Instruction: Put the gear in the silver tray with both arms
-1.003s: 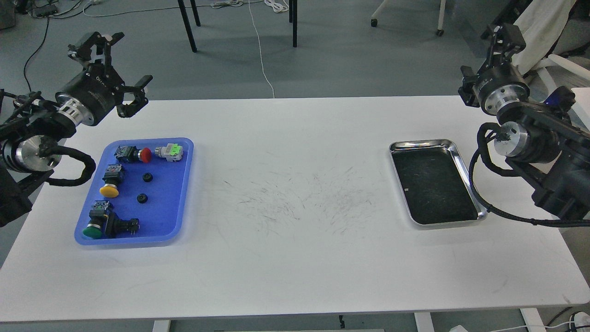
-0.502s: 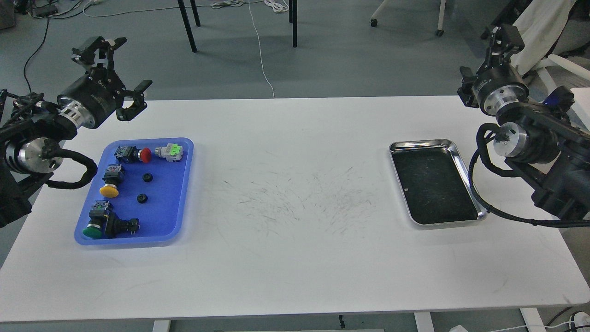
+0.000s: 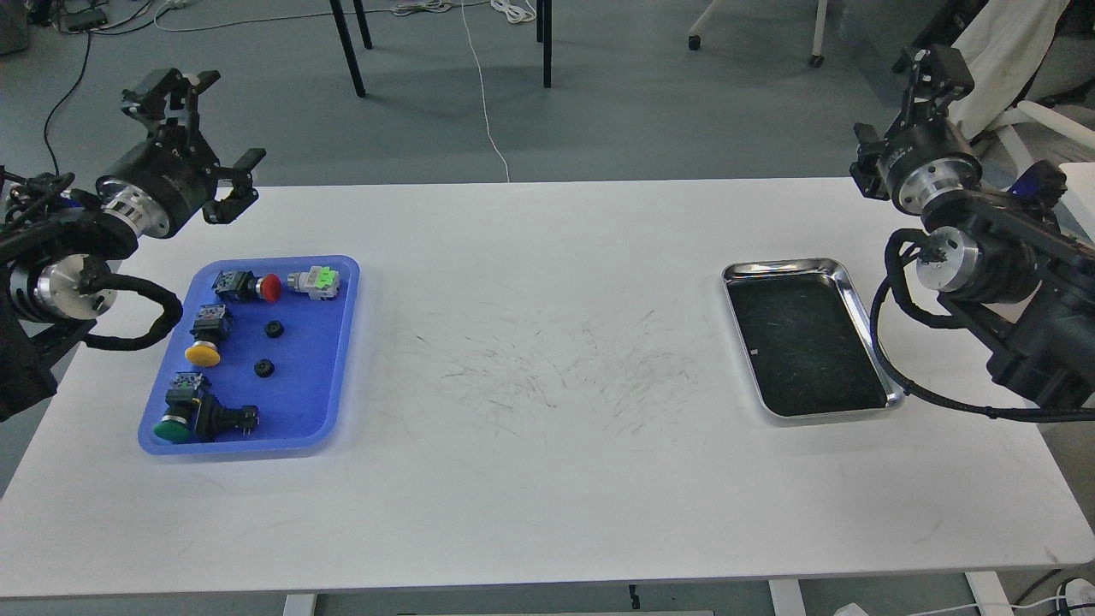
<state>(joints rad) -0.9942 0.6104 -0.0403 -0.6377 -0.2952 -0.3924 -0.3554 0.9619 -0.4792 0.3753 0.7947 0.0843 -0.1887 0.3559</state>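
Two small black gears (image 3: pixel 274 328) (image 3: pixel 263 368) lie in the middle of the blue tray (image 3: pixel 325 402) on the left of the table. The silver tray (image 3: pixel 860 299) sits at the right with nothing in it. My left gripper (image 3: pixel 234 116) hovers open above the table's far left corner, behind the blue tray, holding nothing. My right gripper (image 3: pixel 937 67) is raised beyond the table's far right corner, behind the silver tray. It is open, with its fingers spread apart.
The blue tray also holds several push-button switches with red (image 3: pixel 270 287), yellow (image 3: pixel 203 352) and green (image 3: pixel 171 430) caps, plus a grey and green part (image 3: pixel 315 281). Chair legs and cables stand on the floor beyond the table.
My left gripper has drifted a little to the left and back, still open. The right arm has hardly moved. Nothing in the trays has shifted.
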